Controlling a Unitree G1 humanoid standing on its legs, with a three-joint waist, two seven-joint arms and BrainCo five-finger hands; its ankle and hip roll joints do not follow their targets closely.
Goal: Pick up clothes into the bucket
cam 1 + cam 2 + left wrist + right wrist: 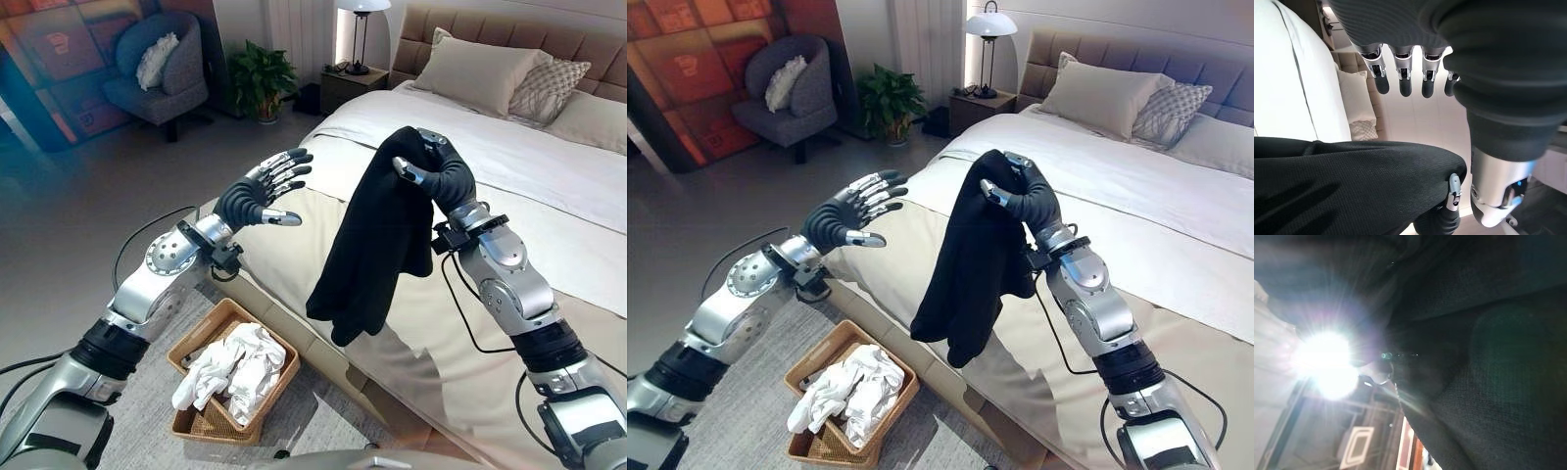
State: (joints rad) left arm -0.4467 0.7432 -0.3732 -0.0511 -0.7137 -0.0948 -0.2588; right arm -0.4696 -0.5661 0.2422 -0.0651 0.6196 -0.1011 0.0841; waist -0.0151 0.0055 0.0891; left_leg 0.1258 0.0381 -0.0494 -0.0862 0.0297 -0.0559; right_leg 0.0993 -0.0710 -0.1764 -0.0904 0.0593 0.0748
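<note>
Hanging from the right hand [431, 166], apparently pinched: black garment [377, 235].

Two silver-grey arms are seen, each built of rounded metal segments joined by black ribbed collars. A round disc-shaped joint plate with small screws is set into the left arm near the wrist. The left hand [257, 196] and the right hand [437, 168] are each covered at the back and wrist by a dark ribbed sleeve. Silver fingers [1402, 73] with dark rounded tips are shown in a row in the left wrist view, and a small blue light is seen on a silver casing beside them.
</note>
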